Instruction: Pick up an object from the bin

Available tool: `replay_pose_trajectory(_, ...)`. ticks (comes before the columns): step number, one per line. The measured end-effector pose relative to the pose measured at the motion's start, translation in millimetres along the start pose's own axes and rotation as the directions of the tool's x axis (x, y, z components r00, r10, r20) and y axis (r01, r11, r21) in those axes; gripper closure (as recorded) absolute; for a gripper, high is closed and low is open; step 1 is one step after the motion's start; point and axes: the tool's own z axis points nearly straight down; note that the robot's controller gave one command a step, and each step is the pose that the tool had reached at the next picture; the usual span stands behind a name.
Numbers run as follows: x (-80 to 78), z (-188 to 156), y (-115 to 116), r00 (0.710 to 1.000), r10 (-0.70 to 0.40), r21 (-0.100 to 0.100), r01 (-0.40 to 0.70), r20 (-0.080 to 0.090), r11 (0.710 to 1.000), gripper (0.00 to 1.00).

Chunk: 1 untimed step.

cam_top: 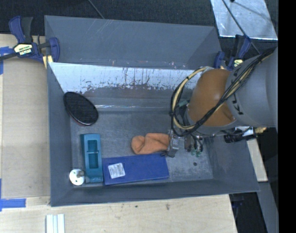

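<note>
End effector [174, 147] at the right end of a tan lump [149, 143]
Lump soft, rounded, two-lobed; end effector's opening cannot be told.

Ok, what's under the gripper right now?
The right end of the tan soft lump, by a corner of the blue flat box. The gripper hides whether it touches the lump.

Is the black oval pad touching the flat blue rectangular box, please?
No; the pad lies apart from the box, well up and left of it.
</note>
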Motion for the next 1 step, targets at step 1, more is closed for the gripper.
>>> replay_pose_trajectory(1,0.0,0.0,0.0,1.0,0.0,0.0,0.0,0.0,1.0,1.0)
